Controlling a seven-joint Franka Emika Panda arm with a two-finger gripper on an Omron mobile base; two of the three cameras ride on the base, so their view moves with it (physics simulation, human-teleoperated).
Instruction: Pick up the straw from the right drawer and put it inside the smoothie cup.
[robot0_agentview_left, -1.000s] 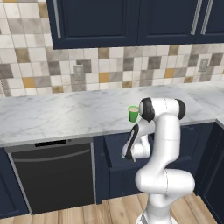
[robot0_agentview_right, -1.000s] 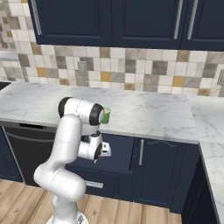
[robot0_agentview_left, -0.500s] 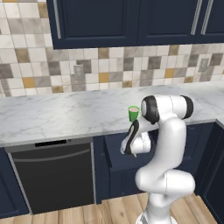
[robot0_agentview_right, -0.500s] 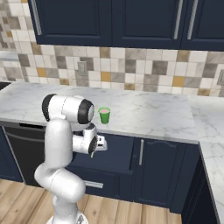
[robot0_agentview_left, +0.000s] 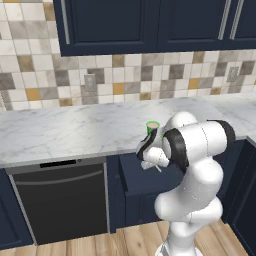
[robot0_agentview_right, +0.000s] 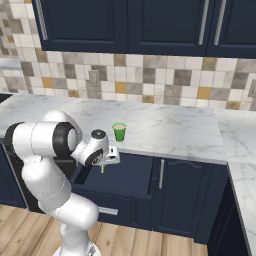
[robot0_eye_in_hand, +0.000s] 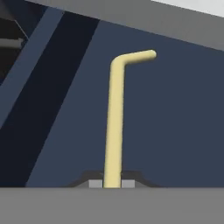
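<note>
Marble counter (robot0_agentview_right: 165, 127) carries the cup (robot0_agentview_right: 119, 132) near its front edge, while the tool (robot0_agentview_right: 103, 161) at its 7 o'clock grips the straw (robot0_eye_in_hand: 114, 127) over the open drawer (robot0_agentview_right: 117, 177).

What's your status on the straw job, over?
Gripper jaws shut on straw, above open right drawer. Smoothie cup upright on counter. Nothing in the way.

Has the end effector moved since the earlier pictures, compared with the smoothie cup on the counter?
Yes. The end effector, shut on the straw, has risen and now sits just below and left of the smoothie cup, closer to the counter edge.
</note>
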